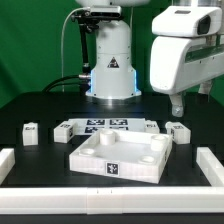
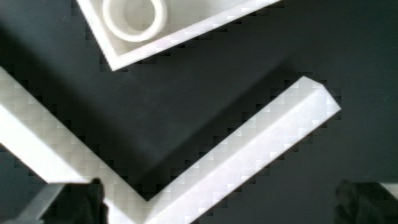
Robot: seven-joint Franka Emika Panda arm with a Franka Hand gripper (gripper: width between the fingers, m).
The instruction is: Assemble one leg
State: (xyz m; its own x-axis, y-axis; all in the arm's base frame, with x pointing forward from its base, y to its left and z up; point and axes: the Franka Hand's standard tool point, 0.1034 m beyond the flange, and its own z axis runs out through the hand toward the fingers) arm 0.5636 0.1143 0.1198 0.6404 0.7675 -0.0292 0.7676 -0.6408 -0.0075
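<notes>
Several small white legs with black-and-white markers stand in a row on the dark table: one at the exterior view's far left [image 1: 31,131], one beside it [image 1: 62,128], and two to the right [image 1: 150,128] [image 1: 179,131]. The large white square tabletop [image 1: 92,158], with a raised rim and corner holes, lies in front of them. My gripper [image 1: 178,103] hangs over open table near the rightmost leg, clear of it. In the wrist view my gripper [image 2: 214,205] is open, its dark fingers [image 2: 63,203] far apart and holding nothing. No leg shows in the wrist view, only a tabletop corner with a hole [image 2: 118,45].
The marker board [image 1: 104,125] lies flat between the legs, in front of the robot base [image 1: 111,70]. White rails [image 1: 210,166] border the work area at both sides and along the front; a rail corner [image 2: 267,130] runs under the gripper in the wrist view.
</notes>
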